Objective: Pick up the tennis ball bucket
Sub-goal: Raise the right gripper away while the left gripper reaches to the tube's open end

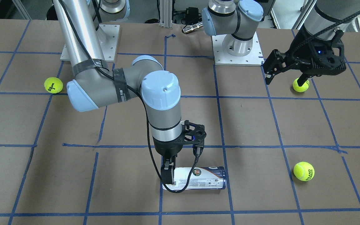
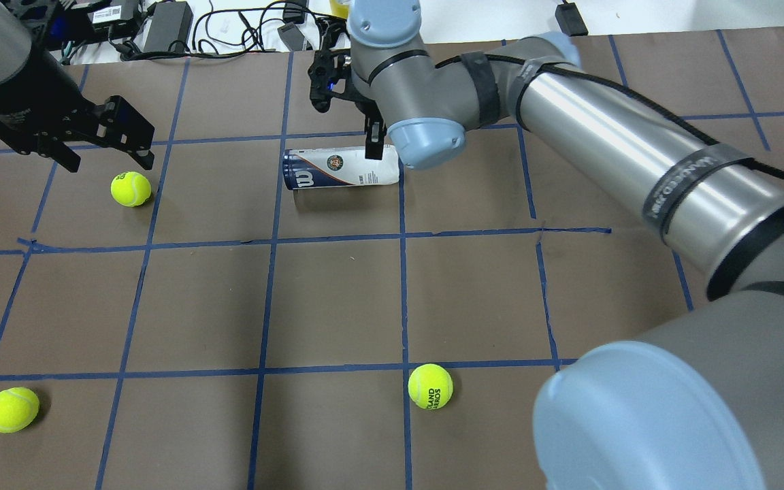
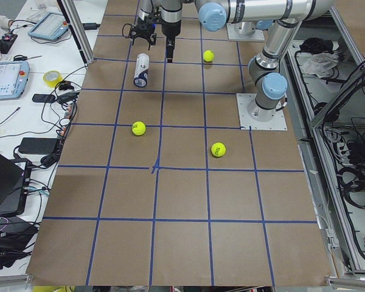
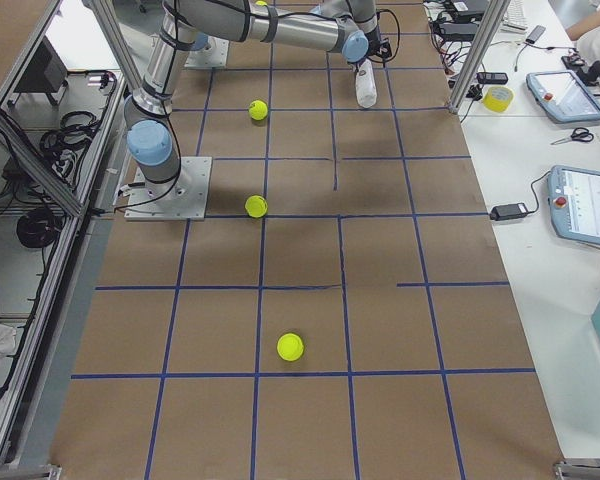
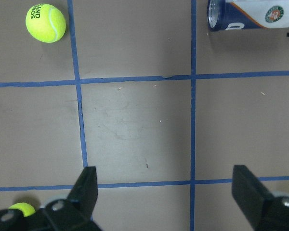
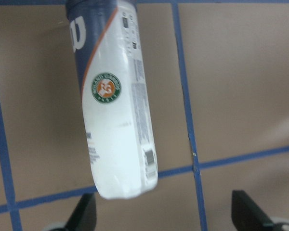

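Observation:
The tennis ball bucket (image 1: 198,178) is a white tube with a navy band and lies on its side on the brown table. It also shows in the overhead view (image 2: 337,170) and the right wrist view (image 6: 118,120). My right gripper (image 1: 169,177) is open and low over the tube's white end (image 2: 375,153). In the right wrist view (image 6: 166,214) that end lies between the fingers, closer to one of them, and I see no contact. My left gripper (image 2: 109,151) is open and empty, raised above the table far from the tube (image 5: 168,192).
Four yellow-green tennis balls lie loose on the table: one far left (image 2: 131,188), one near left (image 2: 11,410), one near the middle (image 2: 430,386), one near right. Cables and boxes (image 2: 160,20) lie past the far edge. The right arm's long links (image 2: 603,156) stretch across the table's right half.

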Robot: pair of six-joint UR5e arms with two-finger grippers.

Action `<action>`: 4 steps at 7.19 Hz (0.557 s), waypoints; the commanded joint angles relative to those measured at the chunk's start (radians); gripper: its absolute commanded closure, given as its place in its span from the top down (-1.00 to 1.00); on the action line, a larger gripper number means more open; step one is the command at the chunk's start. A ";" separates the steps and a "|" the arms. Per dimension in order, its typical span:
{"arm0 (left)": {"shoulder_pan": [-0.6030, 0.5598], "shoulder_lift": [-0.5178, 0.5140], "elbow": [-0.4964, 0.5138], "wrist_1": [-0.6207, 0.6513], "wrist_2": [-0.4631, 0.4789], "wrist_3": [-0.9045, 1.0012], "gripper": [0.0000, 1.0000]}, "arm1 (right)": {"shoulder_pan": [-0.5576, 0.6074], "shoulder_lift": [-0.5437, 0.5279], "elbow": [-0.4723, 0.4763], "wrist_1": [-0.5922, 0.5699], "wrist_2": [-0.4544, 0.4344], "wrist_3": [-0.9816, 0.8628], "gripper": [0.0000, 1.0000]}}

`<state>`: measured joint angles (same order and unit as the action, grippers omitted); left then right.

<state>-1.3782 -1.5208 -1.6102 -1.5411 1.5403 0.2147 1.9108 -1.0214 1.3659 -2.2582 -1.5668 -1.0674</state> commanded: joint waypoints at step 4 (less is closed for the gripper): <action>0.004 -0.172 -0.048 0.217 -0.281 0.012 1.00 | -0.208 -0.438 0.255 0.278 -0.044 0.513 1.00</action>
<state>-1.3745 -1.6394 -1.6361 -1.3902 1.3448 0.2295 1.7453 -1.3542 1.5907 -2.1244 -1.5987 -0.6554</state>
